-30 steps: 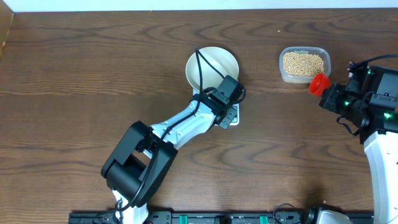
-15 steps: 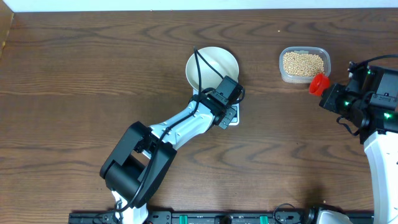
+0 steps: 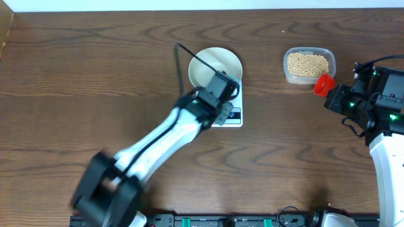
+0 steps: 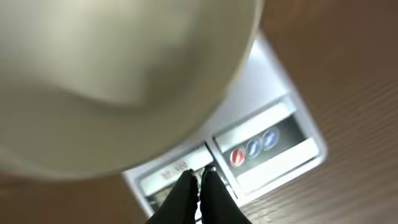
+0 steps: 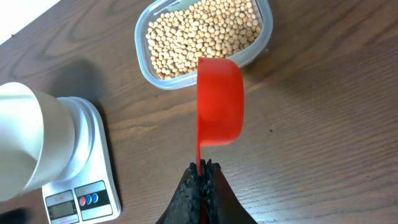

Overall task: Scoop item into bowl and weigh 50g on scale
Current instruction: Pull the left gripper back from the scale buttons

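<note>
The pale cream bowl (image 3: pixel 214 65) stands on the white scale (image 3: pixel 235 116). It fills the top of the left wrist view (image 4: pixel 112 74), above the scale's front strip (image 4: pixel 273 146). My left gripper (image 4: pixel 199 177) is shut and empty, its tips over the scale's display; overhead it (image 3: pixel 219 108) sits at the bowl's near edge. The tan beans (image 3: pixel 308 64) lie in a clear tub (image 5: pixel 264 37). My right gripper (image 5: pixel 204 167) is shut on the handle of a red scoop (image 5: pixel 219 102), held just in front of the tub. No beans show in the scoop (image 3: pixel 324 84).
The right wrist view also shows the bowl (image 5: pixel 31 146) and scale (image 5: pixel 81 199) to the left of the scoop. The brown wooden table (image 3: pixel 95 69) stretches left and forward. A black rail (image 3: pixel 227 221) runs along the front edge.
My left arm has swung left and looks motion-blurred; its gripper has shifted left along the scale's front, uncovering the buttons. The right arm and scoop have not moved.
</note>
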